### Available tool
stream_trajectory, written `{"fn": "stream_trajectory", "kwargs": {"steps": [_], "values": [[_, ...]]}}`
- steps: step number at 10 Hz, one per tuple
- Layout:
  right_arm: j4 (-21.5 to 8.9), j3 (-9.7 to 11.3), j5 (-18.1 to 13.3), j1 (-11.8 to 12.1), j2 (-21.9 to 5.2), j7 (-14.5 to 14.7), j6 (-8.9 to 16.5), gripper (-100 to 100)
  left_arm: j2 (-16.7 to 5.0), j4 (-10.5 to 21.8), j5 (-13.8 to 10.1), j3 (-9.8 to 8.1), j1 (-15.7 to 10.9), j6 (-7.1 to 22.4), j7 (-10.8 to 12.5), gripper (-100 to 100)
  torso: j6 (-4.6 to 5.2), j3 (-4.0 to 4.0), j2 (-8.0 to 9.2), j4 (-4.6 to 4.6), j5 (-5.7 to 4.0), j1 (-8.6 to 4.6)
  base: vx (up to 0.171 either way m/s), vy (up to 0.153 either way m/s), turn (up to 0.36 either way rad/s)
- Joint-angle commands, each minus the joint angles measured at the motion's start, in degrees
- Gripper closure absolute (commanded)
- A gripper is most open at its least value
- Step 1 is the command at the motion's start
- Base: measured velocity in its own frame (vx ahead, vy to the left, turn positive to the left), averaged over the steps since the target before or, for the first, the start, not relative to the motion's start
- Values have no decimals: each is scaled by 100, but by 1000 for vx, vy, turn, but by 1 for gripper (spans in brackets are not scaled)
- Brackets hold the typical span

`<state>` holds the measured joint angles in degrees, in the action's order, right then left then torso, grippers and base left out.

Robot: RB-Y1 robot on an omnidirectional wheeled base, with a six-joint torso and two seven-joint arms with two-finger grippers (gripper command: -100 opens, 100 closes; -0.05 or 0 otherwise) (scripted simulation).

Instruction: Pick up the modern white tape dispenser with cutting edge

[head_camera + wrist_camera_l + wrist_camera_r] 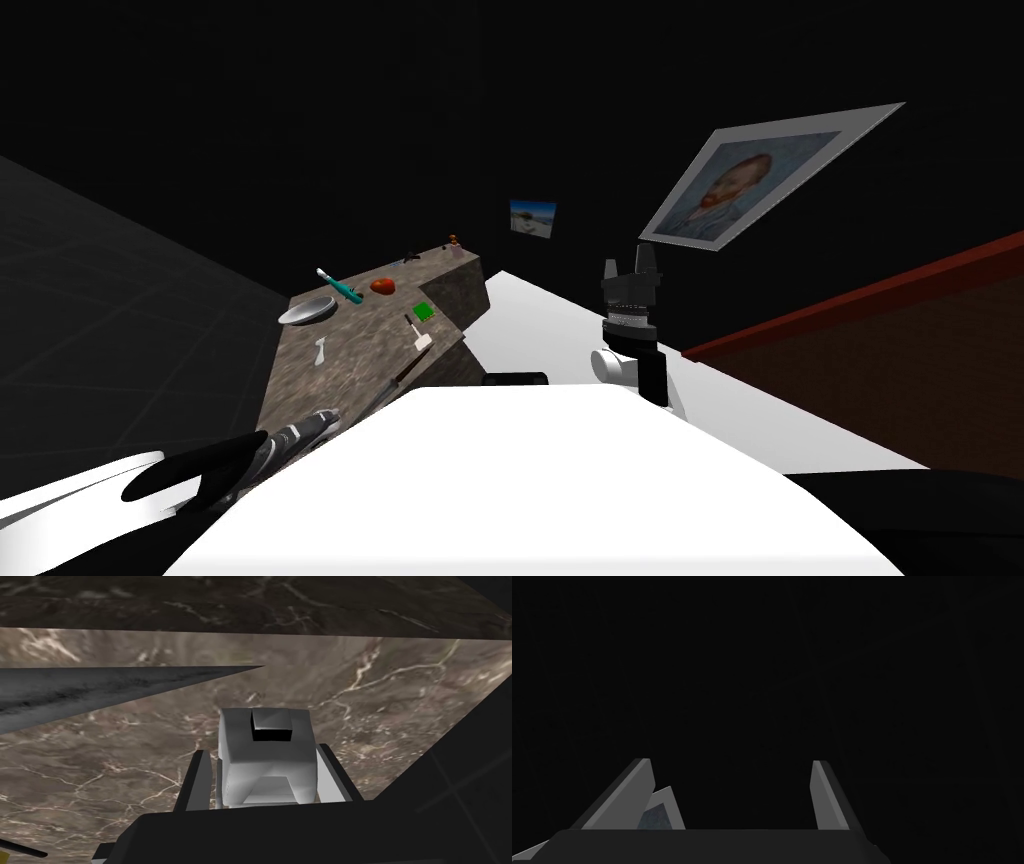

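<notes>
the marbled brown counter (340, 360) is reached by the left arm (235, 458), stretched low over its near end. the right arm (640, 350) is held upright beside the chest, and the right claw (730, 761) is spread wide with nothing between its fingers. the left claw (261, 749) is closed against the sides of the white tape dispenser (267, 771), seen over the counter's near end. whether it rests there cannot be told.

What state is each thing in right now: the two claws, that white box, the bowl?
Left gripper: shut on the dispenser.
Dispenser: gripped by its sides, over the counter.
Right gripper: open, empty.
Bowl: upright on the counter, looks empty.
</notes>
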<state>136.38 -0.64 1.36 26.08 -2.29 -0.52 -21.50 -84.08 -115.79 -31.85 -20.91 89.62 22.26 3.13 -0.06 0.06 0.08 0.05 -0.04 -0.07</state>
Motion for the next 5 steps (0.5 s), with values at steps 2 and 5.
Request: {"fn": "stream_trajectory", "kwargs": {"steps": [2,5], "values": [[0,0,0,0,0,0,0,0,-94,-212,-93,-326,204,151,25,100,-1,2,4,0,0,2,-20,12,44],[0,0,0,0,0,0,0,0,-127,-296,-139,-480,323,189,22,100,-6,7,13,2,-1,5,-19,13,29]]}}
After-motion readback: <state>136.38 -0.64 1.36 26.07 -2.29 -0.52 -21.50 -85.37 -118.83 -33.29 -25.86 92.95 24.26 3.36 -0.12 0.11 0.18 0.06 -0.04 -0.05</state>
